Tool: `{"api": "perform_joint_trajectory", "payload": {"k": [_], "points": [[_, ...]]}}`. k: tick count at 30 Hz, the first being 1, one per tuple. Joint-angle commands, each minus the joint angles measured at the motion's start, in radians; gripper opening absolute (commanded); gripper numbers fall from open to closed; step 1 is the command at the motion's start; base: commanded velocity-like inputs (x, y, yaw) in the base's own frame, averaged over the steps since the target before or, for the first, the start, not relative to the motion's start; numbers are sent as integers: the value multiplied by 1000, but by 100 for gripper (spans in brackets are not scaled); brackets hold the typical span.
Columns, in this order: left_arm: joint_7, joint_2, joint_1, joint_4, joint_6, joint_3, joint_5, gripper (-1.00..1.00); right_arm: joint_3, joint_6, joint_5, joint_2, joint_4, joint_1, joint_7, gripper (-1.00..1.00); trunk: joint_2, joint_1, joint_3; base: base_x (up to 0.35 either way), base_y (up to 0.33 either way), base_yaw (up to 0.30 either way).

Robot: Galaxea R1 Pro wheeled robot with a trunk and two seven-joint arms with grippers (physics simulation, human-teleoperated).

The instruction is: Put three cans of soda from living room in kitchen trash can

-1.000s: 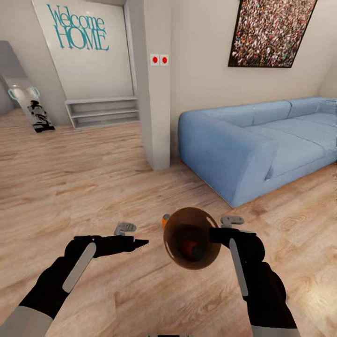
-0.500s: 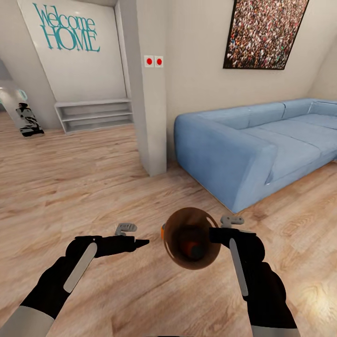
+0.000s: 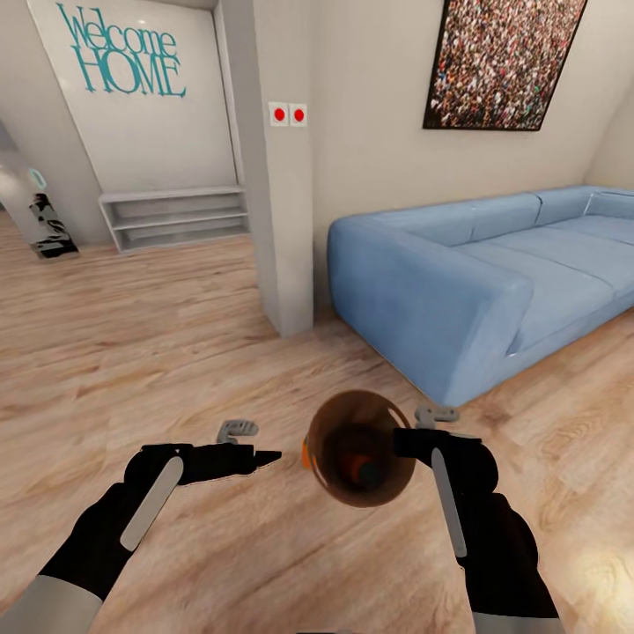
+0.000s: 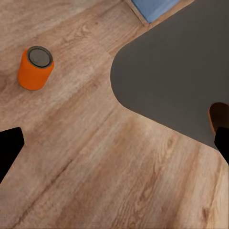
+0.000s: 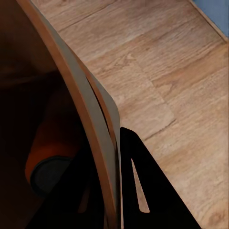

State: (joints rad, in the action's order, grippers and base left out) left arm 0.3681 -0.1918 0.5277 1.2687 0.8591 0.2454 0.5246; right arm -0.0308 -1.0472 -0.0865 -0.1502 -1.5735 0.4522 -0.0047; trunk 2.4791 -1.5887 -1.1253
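A: Firstly, head view. Item: tash can [image 3: 361, 449], lower centre of the frame, mouth toward the camera, held at its rim by the right pincer [image 3: 407, 440]. Contents: one orange can of soda [image 3: 354, 465] visible inside, with something dark beside it that I cannot identify. Item: second orange can [image 3: 305, 454], a sliver at the bucket's left edge, mostly hidden behind it. Item: left pincer [image 3: 264, 457], lower left, holding nothing; its gap is edge-on, so whether wide or narrow cannot be told here.

B: Surroundings?

A: Blue sofa [image 3: 475, 282] at right, grey pillar [image 3: 282, 176] at centre, plank floor [image 3: 132, 352]. So the living room; no kitchen in sight.

B: Left wrist view?

A: Item: orange can [image 4: 36, 67], upper left of the frame, upright on the floor, grey top showing. Black fingertips [image 4: 8, 151] sit at opposite frame edges, so the left pincer reads as wide and empty. A grey rounded shape at upper right is unidentified.

B: Right wrist view?

A: Item: bucket wall [image 5: 86, 109], thin, clamped by a black finger [image 5: 143, 191]; orange can [image 5: 52, 148] lying within, lower left.

B: Step in hand?

A: Judged: collecting. Next call is lowering the left pincer onto the floor can. The third can's whereabouts are unconfirmed.
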Motion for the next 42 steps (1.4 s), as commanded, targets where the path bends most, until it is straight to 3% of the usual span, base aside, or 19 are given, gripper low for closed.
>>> {"api": "perform_joint_trajectory", "payload": {"k": [1,17,33,42], "points": [[0,0,0,0,0,0,0,100,0,0,22,0,0,0,3,-100,0,0,0,334,0,0],[1,-1,0,1,0,0,0,100,0,0,22,0,0,0,3,-100,0,0,1,329,0,-14],[4,-7,0,1,1,0,2,100,1,0,22,0,0,0,3,-100,0,0,10,33,0,-208],[5,-8,0,0,1,0,1,100,3,0,22,0,0,0,3,-100,0,0,10,224,94,-32]]}}
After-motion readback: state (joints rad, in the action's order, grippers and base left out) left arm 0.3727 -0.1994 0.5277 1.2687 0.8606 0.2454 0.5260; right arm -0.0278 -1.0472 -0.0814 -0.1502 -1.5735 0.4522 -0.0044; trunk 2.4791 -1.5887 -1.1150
